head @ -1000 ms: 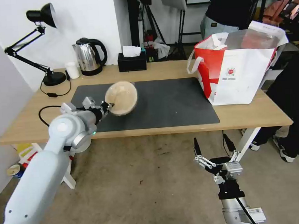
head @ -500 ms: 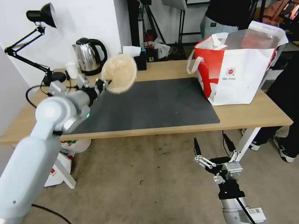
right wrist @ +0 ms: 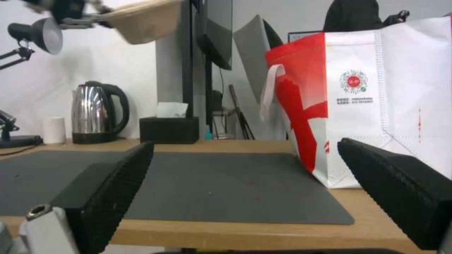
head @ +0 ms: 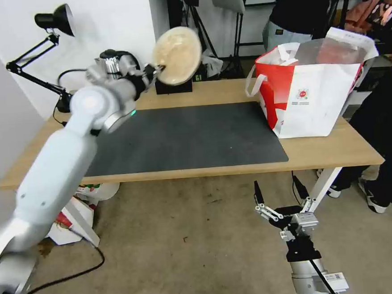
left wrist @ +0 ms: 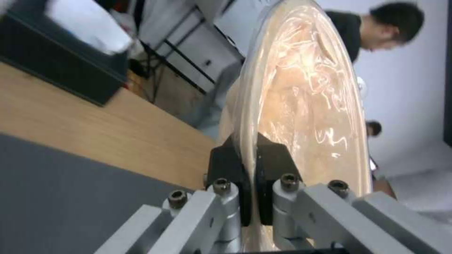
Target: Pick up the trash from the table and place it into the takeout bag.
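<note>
From the head, the left gripper (head: 155, 72) is gripping one domed bowl (head: 177, 55) by its rim, high above the table (head: 321, 149); one takeout bag (head: 311, 94) is standing rightward; the right gripper (head: 280, 194) is hanging spread below; the left wrist is showing both pads (left wrist: 231, 169) pinching the rim; the right wrist is showing one kettle (right wrist: 98, 113).

Illumination is even, bright and diffuse, with soft shadows only. The head view bends straight lines near its edges; the left arm (head: 58, 165) is motion-blurred. In the left wrist view, glare streaks the clear-domed bowl (left wrist: 310, 91) and the far background is defocused.
</note>
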